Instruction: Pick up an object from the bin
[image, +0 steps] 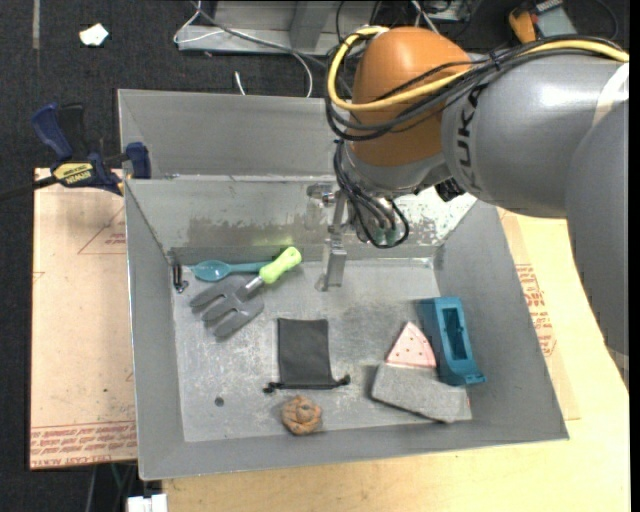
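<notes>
Claw (333, 268) position: suspended over bare floor at the 12 o'clock side of the bin (152, 330), close to the rear wall, with nothing visible in its grasp; whether it is released or clenched cannot be told from this angle. No thing lies directly beneath it. Nearest candidate: a toy fork (238, 295) with a grey pronged head and a light green handle, lying flat at 9 to 10 o'clock in the bin, handle end pointing toward the claw and just to its 9 o'clock. Handling estimate: probably light, rigid plastic, not fragile; the rounded handle may slip, so take hold across the handle near its middle, or at the narrow neck where it meets the head, and not on the spread prongs. Obstruction: a pale blue spoon (214, 269) lies beside the fork, its stem running up to or under the green handle; contact cannot be confirmed, and it may be dragged along. Other contents: a black cloth (303, 350) with a drawstring, limp and flat, near the centre toward 6 o'clock; a brown lump (301, 414) at 6 o'clock; a pink wedge (410, 347), a blue box (453, 341) and a grey slab (421, 393) grouped closely at 4 o'clock. That group is well apart from the fork and does not obstruct it.
</notes>
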